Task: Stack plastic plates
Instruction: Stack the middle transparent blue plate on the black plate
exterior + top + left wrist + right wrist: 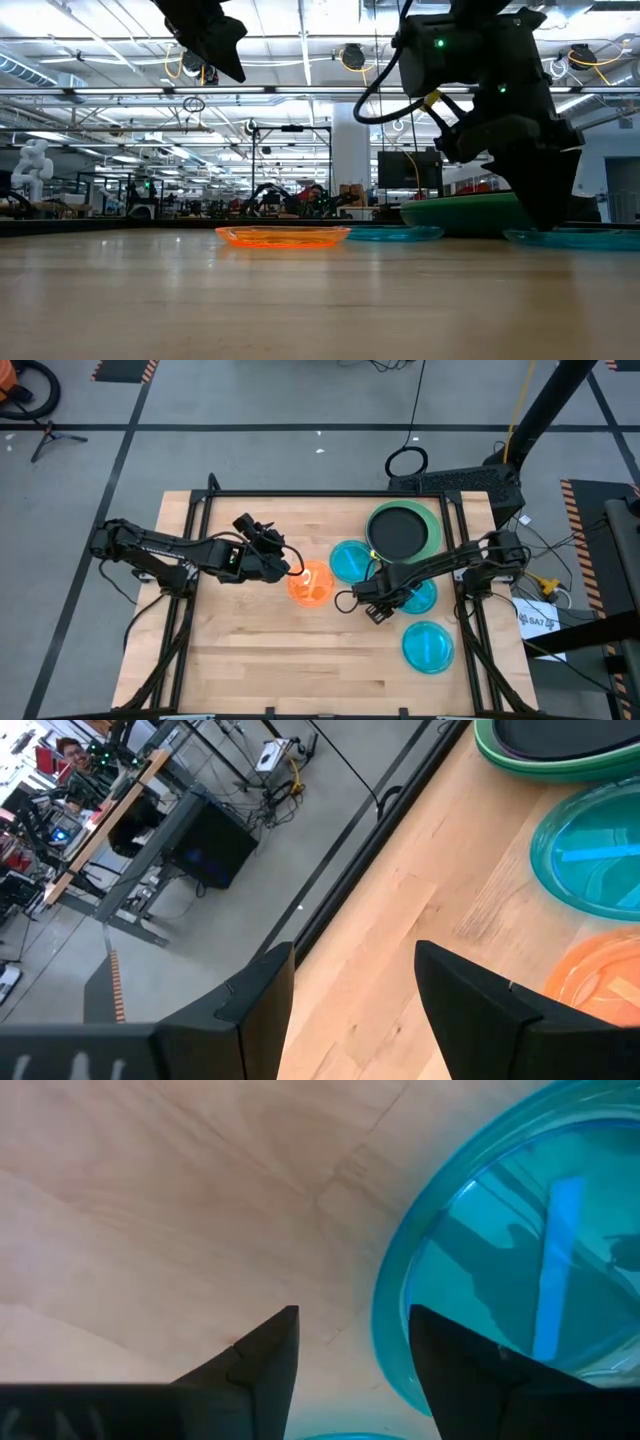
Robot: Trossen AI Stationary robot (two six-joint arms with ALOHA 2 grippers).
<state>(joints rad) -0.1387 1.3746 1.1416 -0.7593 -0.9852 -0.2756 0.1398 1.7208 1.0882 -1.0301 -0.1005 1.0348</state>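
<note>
- While hovering over the middle of the wooden table, left gripper poised at the far-left edge of the orange plate; fingers parted with bare wood between them, nothing held.
- Raised well above the tabletop in the low view, above the orange plate lying flat there.
- Right gripper low at the table, between the orange plate and a cyan-blue plate partly hidden under the right arm; fingers apart, gripping nothing, one fingertip just over that plate's rim in the right wrist view.
- Second cyan-blue plate just beside the orange one, toward the far side, edges close or touching; cannot tell which.
- Third cyan-blue plate alone nearer the front right, apart from the others.
- At the far right, stacked: black plate on top, thin purple rim beneath it in the left wrist view, mint green plate showing around them.
- Stack touching or nearly touching the second cyan-blue plate at its near edge.
- Beyond the table: grey floor, cables, a workshop room in the low view.
</note>
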